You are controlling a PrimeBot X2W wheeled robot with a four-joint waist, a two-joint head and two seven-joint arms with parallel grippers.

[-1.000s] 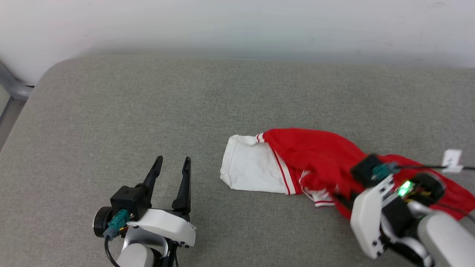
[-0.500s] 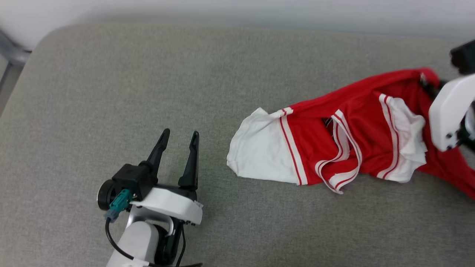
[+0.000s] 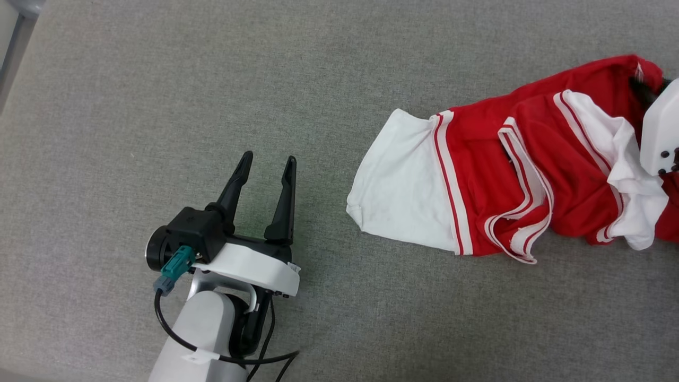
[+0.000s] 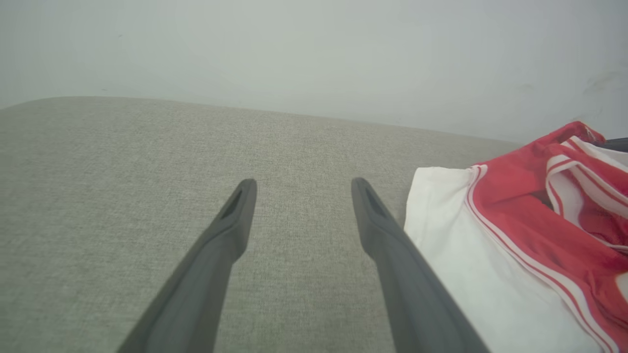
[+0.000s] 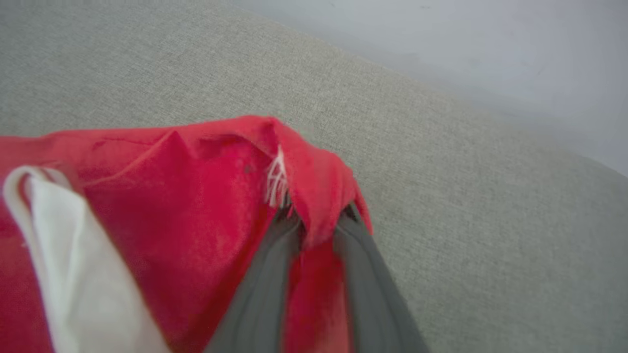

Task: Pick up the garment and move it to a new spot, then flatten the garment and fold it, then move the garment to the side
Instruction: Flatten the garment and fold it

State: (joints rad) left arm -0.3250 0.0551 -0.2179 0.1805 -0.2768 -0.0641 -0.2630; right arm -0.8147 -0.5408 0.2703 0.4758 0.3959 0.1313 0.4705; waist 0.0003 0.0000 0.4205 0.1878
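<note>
The garment [image 3: 488,175] is a bright red jersey with white sleeves and red-and-white stripe trim. It lies crumpled and stretched across the right half of the grey cushion, one white sleeve [image 3: 403,180] spread flat at its left end. My right gripper [image 3: 643,87] sits at the frame's right edge, at the garment's far red corner. In the right wrist view that gripper [image 5: 319,215] is shut on the garment [image 5: 196,196], with red cloth pinched between the fingers and draped over their tips. My left gripper [image 3: 268,159] stands open and empty, left of the sleeve [image 4: 441,235].
Grey woven cushion [image 3: 212,79] stretches left and toward the front. A metal frame [image 3: 11,42] shows past its upper left corner. A pale wall [image 4: 314,49] rises behind the cushion's far edge.
The right gripper has pulled the garment's red corner away to the far right, drawing the bunched cloth out longer. The head camera has tilted down. The left gripper stays open in place.
</note>
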